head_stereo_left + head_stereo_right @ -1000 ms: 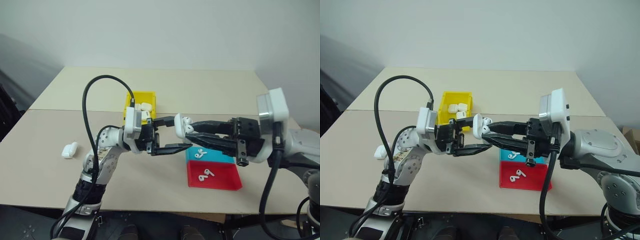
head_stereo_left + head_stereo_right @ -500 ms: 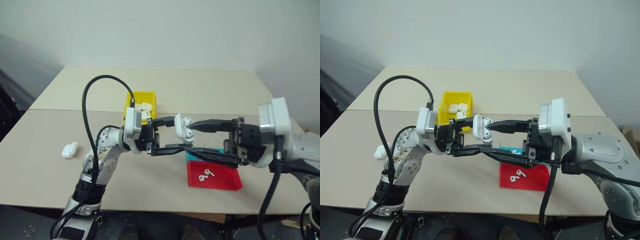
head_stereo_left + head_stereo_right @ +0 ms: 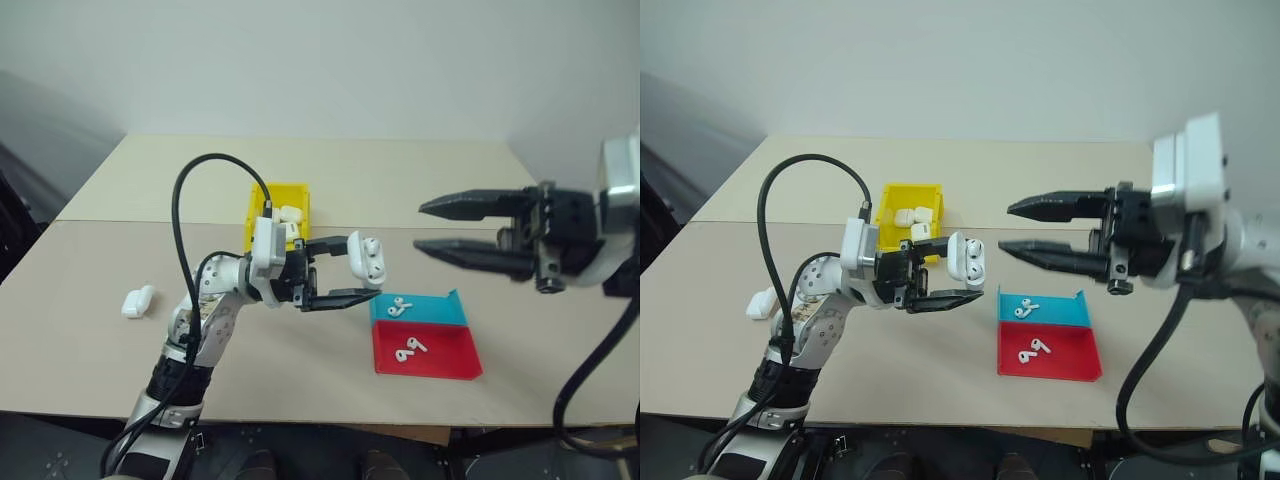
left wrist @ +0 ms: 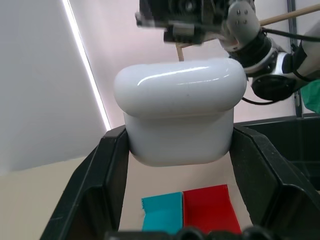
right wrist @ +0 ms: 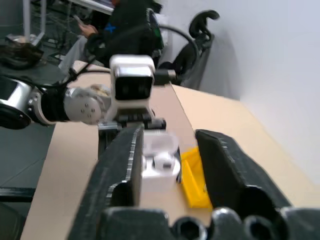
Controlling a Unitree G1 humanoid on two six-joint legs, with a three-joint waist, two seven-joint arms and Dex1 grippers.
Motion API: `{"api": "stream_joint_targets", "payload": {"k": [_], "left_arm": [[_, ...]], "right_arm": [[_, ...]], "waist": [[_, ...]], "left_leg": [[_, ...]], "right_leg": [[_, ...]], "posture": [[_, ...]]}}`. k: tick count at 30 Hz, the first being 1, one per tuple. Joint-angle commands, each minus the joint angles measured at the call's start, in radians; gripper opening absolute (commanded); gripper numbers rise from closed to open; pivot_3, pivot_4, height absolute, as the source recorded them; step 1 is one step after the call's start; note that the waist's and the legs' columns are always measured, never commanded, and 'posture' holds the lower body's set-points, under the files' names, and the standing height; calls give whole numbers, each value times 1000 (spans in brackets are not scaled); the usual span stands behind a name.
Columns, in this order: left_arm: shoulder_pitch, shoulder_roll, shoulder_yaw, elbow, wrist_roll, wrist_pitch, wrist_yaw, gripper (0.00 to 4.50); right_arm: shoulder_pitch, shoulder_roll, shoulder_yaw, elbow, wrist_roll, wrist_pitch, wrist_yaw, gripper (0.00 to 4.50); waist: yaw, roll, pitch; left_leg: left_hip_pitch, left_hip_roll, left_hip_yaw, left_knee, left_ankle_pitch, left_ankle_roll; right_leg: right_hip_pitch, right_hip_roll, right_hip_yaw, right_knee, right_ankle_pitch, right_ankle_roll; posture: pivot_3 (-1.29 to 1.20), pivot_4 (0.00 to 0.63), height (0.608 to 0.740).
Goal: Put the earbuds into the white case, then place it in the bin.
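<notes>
**Left gripper clamps case above table**

Left gripper [image 3: 352, 272] holds your glossy white case [image 3: 369, 257], lid open, above the table [image 3: 90, 330]. Right gripper [image 3: 422, 226], jaws apart, hangs beside it. Nearby: yellow bin [image 3: 262, 208], blue tray [image 3: 436, 312], red tray [image 3: 446, 356] with earbuds [image 3: 410, 349].

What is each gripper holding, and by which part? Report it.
Left gripper clamps the white case by its lower body, lid end protruding. Right gripper holds nothing, jaws apart.
</notes>
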Motion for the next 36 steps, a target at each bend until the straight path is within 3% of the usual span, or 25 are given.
{"api": "stream_joint_targets", "payload": {"k": [1,3,4,11,20,28,36], "left_arm": [[-48,-10,-13,17,27,-31,-6,2755],[-65,-19,-25,14,31,-20,1,2755],[-71,-23,-28,12,32,-16,4,2755],[-88,-35,-49,12,53,-13,19,2755],[-94,-37,-74,-6,84,-8,28,2755],[-85,-39,-69,-17,79,-18,26,2755],[-59,-23,-45,-23,63,-29,19,2755]], "right_arm": [[-90,-23,86,55,-32,5,70,781],[-164,-17,155,84,-65,2,111,66],[-190,-13,178,94,-76,-2,130,22],[-321,45,297,137,-175,-10,177,22],[-345,78,392,125,-323,-76,266,22],[-325,82,426,139,-428,-123,309,22],[-297,33,380,160,-452,-149,345,22]], "waist": [[0,0,0],[2,0,0],[2,0,0],[4,0,0],[5,0,0],[4,0,0],[5,0,0]], "left_leg": [[0,0,0,0,0,0],[0,0,0,0,0,0],[0,0,0,0,0,0],[-5,0,0,0,0,0],[-5,0,0,0,0,0],[-4,0,0,0,0,0],[-4,0,0,0,0,0]], "right_leg": [[1,0,0,-1,0,0],[1,0,0,-1,0,0],[1,-1,0,-1,0,0],[-3,-1,0,-1,0,0],[-4,-1,0,-1,0,0],[-4,-1,0,0,0,0],[-4,-1,0,0,0,0]], "posture": [[0,150,740],[0,150,740],[0,150,740],[0,150,740],[0,150,740],[0,150,740],[0,150,740]]}}
